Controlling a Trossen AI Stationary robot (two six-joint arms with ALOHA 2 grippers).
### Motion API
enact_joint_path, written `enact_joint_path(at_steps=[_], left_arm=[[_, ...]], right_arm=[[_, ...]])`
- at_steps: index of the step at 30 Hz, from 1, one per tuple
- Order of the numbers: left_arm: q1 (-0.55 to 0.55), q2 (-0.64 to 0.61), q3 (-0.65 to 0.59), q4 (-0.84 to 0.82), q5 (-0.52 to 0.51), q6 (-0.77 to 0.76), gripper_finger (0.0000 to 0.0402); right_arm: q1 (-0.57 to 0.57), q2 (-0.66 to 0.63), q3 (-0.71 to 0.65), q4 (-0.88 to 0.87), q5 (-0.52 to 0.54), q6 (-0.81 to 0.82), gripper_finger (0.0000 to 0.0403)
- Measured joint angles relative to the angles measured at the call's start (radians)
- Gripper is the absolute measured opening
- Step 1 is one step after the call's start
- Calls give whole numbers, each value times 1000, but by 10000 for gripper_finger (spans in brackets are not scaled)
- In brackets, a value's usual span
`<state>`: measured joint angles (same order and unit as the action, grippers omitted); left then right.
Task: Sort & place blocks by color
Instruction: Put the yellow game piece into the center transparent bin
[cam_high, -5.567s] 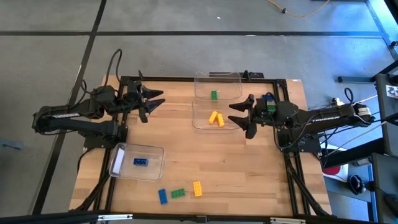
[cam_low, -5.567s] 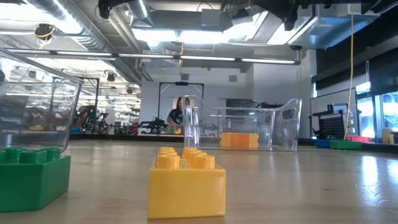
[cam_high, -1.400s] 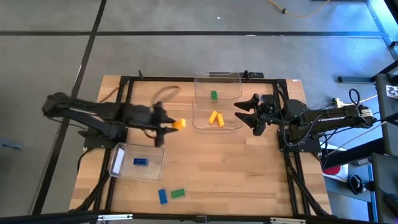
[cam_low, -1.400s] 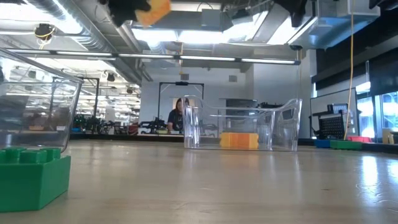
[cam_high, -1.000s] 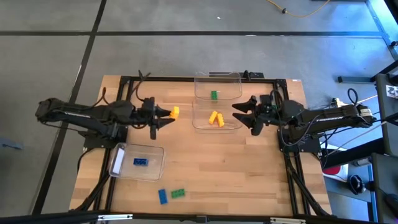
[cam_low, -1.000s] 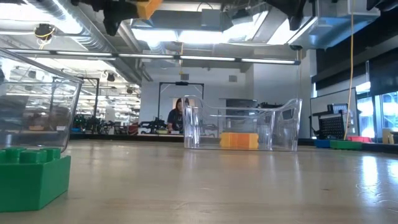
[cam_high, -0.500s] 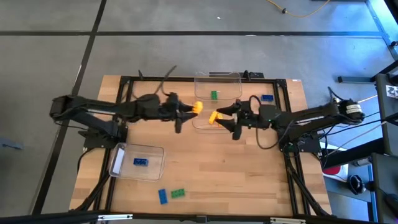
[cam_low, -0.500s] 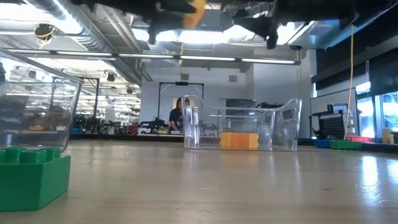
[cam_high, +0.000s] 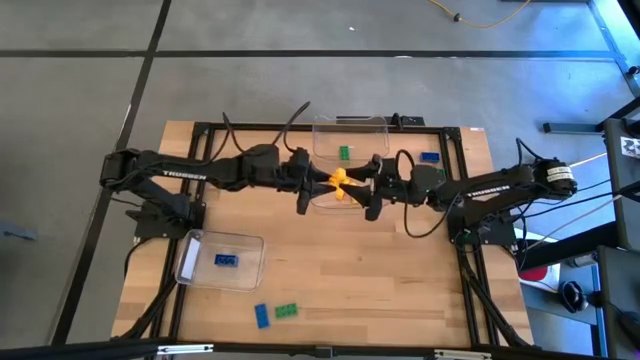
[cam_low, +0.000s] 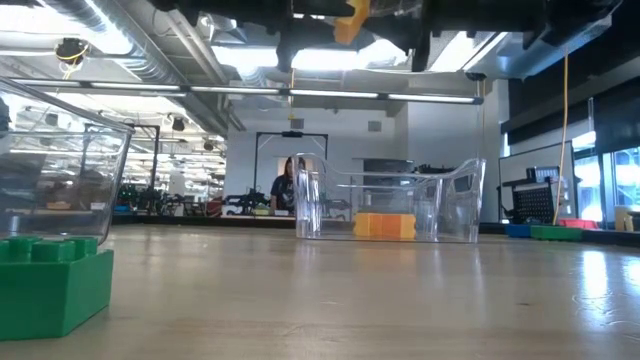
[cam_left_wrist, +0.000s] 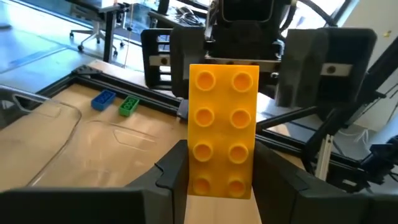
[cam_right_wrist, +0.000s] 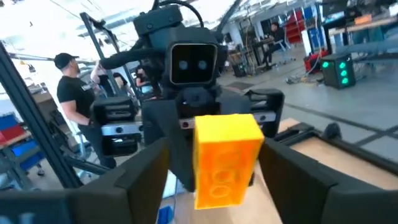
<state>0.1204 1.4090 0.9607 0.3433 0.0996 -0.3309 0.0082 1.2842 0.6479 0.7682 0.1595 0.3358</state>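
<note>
My left gripper (cam_high: 312, 184) is shut on a yellow-orange block (cam_high: 338, 183), held high over the middle clear bin (cam_high: 322, 203). In the low view the block (cam_low: 352, 20) shows at the top. My right gripper (cam_high: 366, 188) faces it from the right, open. Its fingers (cam_right_wrist: 146, 177) stand on either side of the block's free end (cam_right_wrist: 225, 155); whether they touch it I cannot tell. Another yellow-orange block (cam_low: 385, 225) lies in that bin. A green block (cam_high: 344, 153) lies in the far bin (cam_high: 350, 128), a blue one (cam_high: 226, 260) in the near-left bin (cam_high: 190, 258). My left gripper pinches the yellow-orange block by its two long sides, near its lower end, between its two fingers (cam_left_wrist: 173, 169). The fingers come level from the table's left. The block sticks out past them, studs facing back toward my left wrist, clear of the bin.
A blue block (cam_high: 262, 315) and a green block (cam_high: 287, 311) lie loose near the table's front edge; the green one (cam_low: 50, 285) fills the low view's near left. Another blue block (cam_high: 429, 157) lies at the far right. A person (cam_right_wrist: 78, 102) stands beyond the table.
My left gripper has carried the yellow-orange block toward the table's right edge, from beside the middle bin to above it. My right gripper has come toward the table's left edge and a little down, until its fingers stand around the block's free end.
</note>
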Motion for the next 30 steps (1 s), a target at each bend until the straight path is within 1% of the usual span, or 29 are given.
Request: enact_joint_path(at_steps=[4, 7, 10, 14, 20, 26, 30], left_arm=[[0, -2, 1, 11, 1, 0, 124], [1, -3, 1, 4, 25, -2, 124], [0, -4, 1, 0, 50, -5, 124], [-1, -3, 0, 4, 60, 0, 124], [-1, -2, 1, 12, 69, 1, 124], [-1, -2, 1, 11, 70, 3, 124], [-1, -2, 1, 11, 66, 3, 124]], right_arm=[[-10, 10, 22, 1, 3, -21, 187], [-13, 34, 36, 1, 4, 22, 167], [-12, 65, 60, 6, -4, 45, 164], [-12, 99, 91, 5, -29, 14, 170], [-12, 111, 100, -8, -49, 18, 168], [-12, 110, 100, -10, -56, 3, 159], [-12, 106, 100, -13, -56, 3, 144]])
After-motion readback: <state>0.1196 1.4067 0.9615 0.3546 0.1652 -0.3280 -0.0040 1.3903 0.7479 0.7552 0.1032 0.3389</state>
